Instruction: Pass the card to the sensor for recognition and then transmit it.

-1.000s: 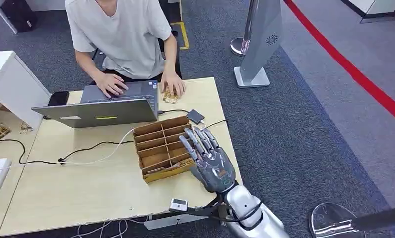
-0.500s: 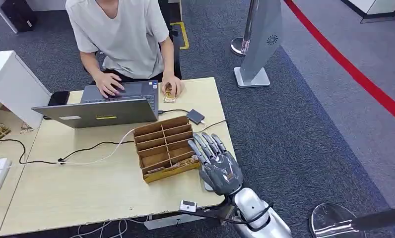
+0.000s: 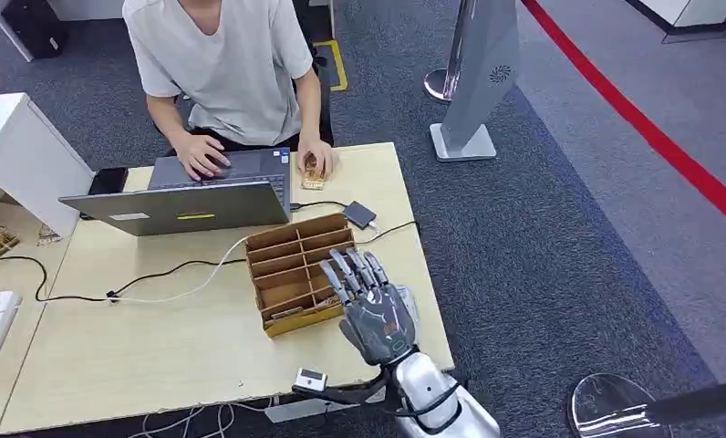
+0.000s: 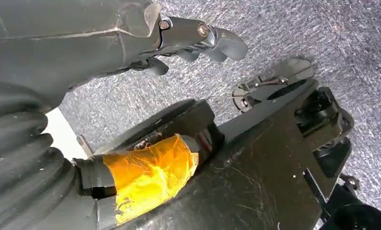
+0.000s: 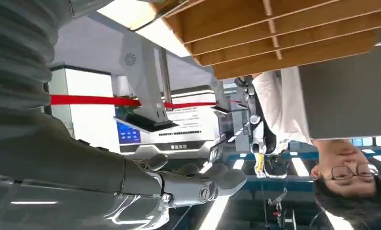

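Note:
My right hand [image 3: 370,303] hovers over the right edge of the wooden divided box [image 3: 291,265], fingers spread and holding nothing. In the right wrist view its fingers [image 5: 198,184] stretch out beside the box [image 5: 284,33]. A thin wooden card [image 3: 286,313] lies in the box's nearest compartment. Another card [image 3: 312,173] is under a person's hand at the table's far edge. A small dark square sensor [image 3: 359,215] with a cable sits just beyond the box. My left hand [image 4: 198,36] hangs over grey carpet with nothing in it.
A person [image 3: 232,64] sits across the table typing on a grey laptop [image 3: 186,201]. Cables [image 3: 159,278] run over the light wooden table [image 3: 140,356]. A white cabinet [image 3: 17,155] stands at the left, a grey stand [image 3: 473,82] and a red barrier belt [image 3: 642,128] on the right.
My right hand drew back to the right half a second ago; now it has moved left and down over the box's right edge. The person's hands barely shifted.

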Tool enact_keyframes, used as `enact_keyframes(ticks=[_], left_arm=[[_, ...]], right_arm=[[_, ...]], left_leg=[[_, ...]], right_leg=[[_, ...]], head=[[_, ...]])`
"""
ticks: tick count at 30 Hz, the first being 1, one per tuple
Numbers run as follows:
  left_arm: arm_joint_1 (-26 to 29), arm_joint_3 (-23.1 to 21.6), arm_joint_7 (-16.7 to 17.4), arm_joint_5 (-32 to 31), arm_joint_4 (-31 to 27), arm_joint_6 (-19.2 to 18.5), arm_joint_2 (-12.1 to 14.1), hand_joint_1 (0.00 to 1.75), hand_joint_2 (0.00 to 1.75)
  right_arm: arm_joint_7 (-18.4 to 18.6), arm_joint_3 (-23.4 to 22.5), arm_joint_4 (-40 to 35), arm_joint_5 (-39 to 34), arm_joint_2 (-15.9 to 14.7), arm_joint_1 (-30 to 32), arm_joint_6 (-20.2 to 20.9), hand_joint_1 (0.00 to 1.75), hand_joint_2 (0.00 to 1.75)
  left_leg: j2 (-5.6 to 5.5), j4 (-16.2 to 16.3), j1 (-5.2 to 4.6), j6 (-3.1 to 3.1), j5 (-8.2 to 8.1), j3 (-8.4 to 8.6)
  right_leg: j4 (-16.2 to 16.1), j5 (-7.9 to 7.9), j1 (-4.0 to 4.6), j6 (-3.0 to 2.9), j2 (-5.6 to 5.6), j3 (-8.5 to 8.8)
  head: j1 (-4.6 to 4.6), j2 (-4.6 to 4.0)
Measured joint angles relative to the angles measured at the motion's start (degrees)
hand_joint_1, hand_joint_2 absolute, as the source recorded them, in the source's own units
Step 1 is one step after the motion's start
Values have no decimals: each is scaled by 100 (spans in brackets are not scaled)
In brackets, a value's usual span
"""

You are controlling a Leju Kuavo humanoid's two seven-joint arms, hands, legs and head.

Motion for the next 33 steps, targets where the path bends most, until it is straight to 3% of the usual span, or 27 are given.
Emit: enact_keyframes(ticks=[5, 23, 33], left_arm=[[-30, 0, 24, -57, 0, -2, -4, 0, 175], [-98, -2, 118, -160, 0, -24, -11, 0, 175], [-123, -9, 132, -190, 0, -50, -26, 0, 175]], right_arm=[[415, 184, 138, 7, 64, -110, 0, 0, 175], [1109, 187, 1034, 24, 121, -454, 0, 0, 175], [1210, 31, 1452, 22, 96, -630, 0, 0, 175]], left_leg=[[0, 0, 0, 0, 0, 0], [0, 0, 0, 0, 0, 0], [0, 0, 0, 0, 0, 0]], right_leg=[[0, 0, 0, 0, 0, 0], [0, 0, 0, 0, 0, -1], [0, 0, 0, 0, 0, -2]], head=[[-2, 0], [-2, 0], [-2, 0]])
